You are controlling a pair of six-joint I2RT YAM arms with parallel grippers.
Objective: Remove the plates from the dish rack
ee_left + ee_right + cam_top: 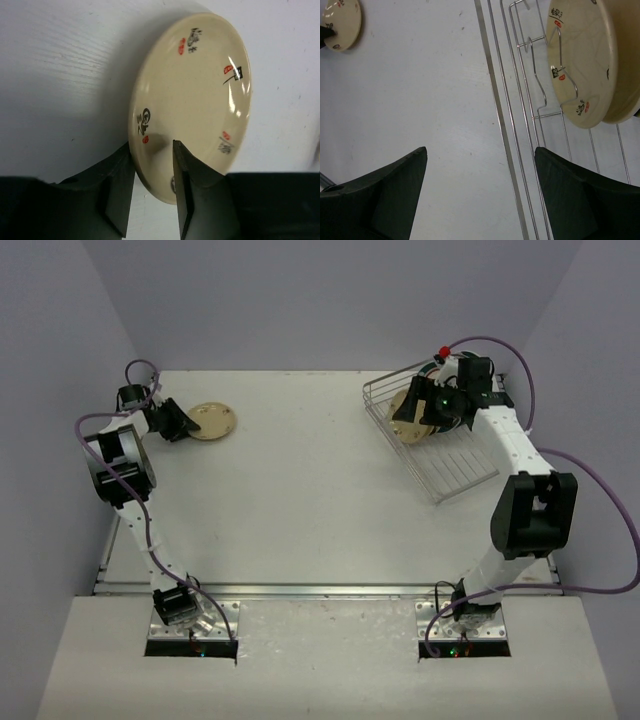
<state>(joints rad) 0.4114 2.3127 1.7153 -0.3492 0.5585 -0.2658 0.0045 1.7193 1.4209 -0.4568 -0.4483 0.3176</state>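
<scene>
A small cream plate (216, 421) with red and black marks lies at the far left of the table. My left gripper (190, 424) is opening at its near rim. In the left wrist view one finger (120, 175) is under the rim and the other is on the plate's face (195, 90). The wire dish rack (452, 462) stands at the far right. Two cream plates (405, 426) stand on edge in its far end, and they also show in the right wrist view (582, 60). My right gripper (417, 410) is open and empty just in front of them. Its fingertips straddle the rack's side rail (496, 105).
The left plate (341, 22) shows far off in the right wrist view. The near half of the rack holds only bare wires (560, 150). Purple cables loop beside both arms. The table's near edge has a metal strip (320, 591).
</scene>
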